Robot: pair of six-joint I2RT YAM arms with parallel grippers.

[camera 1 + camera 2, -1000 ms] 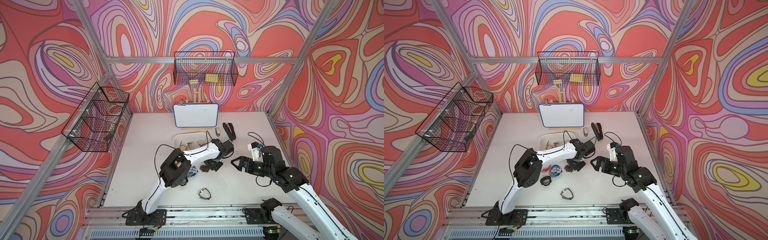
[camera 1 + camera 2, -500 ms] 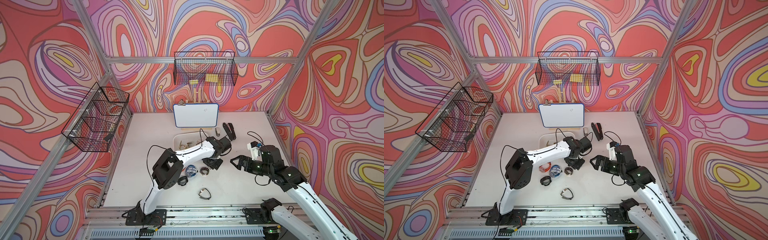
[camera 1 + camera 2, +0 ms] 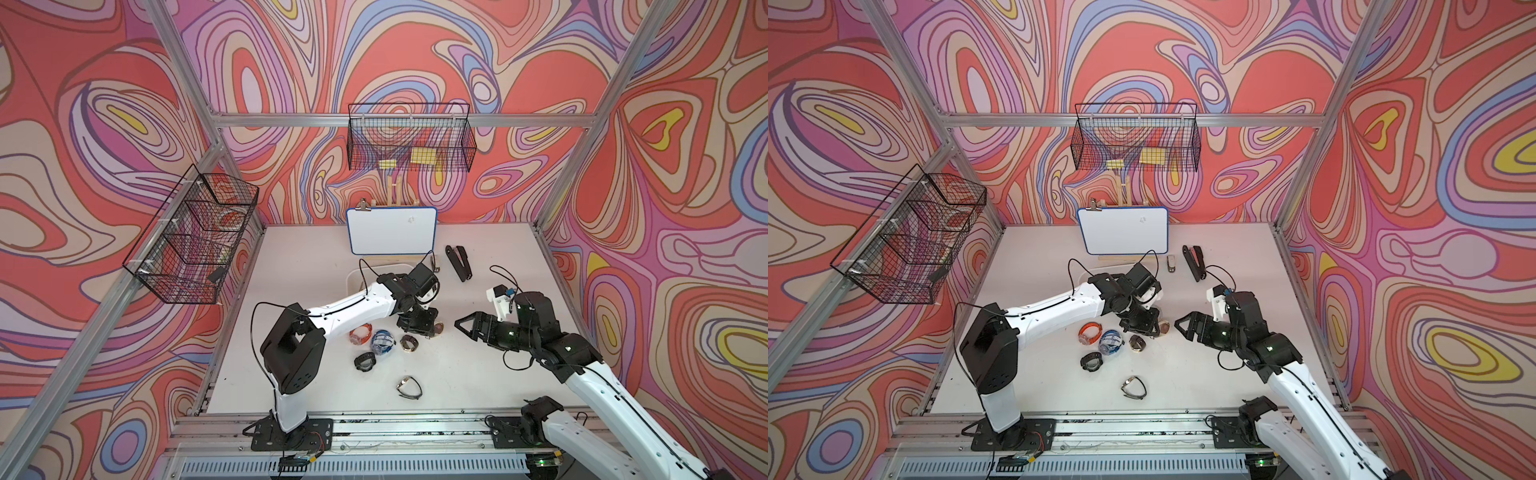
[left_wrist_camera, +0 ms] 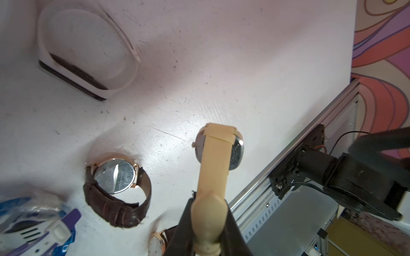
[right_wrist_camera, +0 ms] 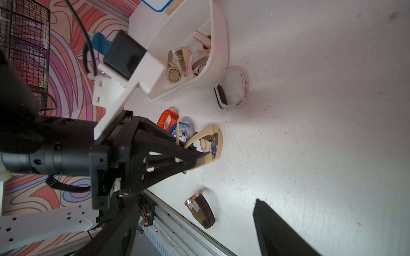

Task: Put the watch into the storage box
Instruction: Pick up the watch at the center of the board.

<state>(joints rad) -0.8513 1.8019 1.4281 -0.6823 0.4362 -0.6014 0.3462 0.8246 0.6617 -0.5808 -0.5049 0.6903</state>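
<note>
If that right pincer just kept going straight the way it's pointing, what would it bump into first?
Probably the beige-strapped watch clamped in the left pincer, which hangs right ahead of the open right pincer. Depth is unclear, so it might pass slightly to one side.

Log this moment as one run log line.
left gripper: shut on tan watch, by strap | right gripper: open, empty | storage box: holds other watches, tan watch not yet inside
</note>
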